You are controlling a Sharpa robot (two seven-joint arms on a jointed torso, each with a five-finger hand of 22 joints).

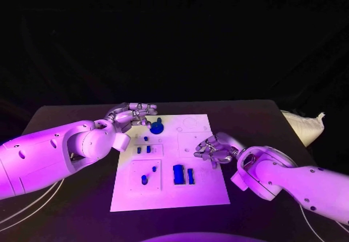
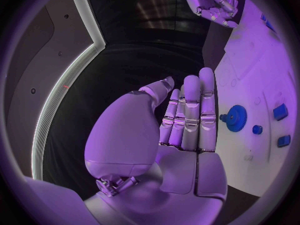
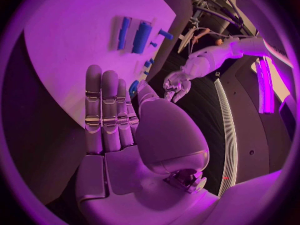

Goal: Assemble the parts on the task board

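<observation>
The white task board [image 1: 169, 194] lies in the middle of the black table. A blue gear [image 1: 156, 126] stands near its far left corner. My left hand [image 1: 134, 117] hovers just left of the gear, apart from it. In the left wrist view its fingers [image 2: 190, 115] are straight and hold nothing, and the gear [image 2: 236, 118] sits beside them. My right hand [image 1: 213, 149] is at the board's right edge, fingers [image 3: 103, 110] extended and empty. A blue block [image 1: 178, 174] and a thin blue bar [image 1: 190, 176] lie nearer the front.
Small blue pieces [image 1: 146, 149] sit in the board's left recesses, and two more stand in the front left panel. A pale bag [image 1: 305, 126] rests off the table's right side. White cables [image 1: 29, 206] run along the front left.
</observation>
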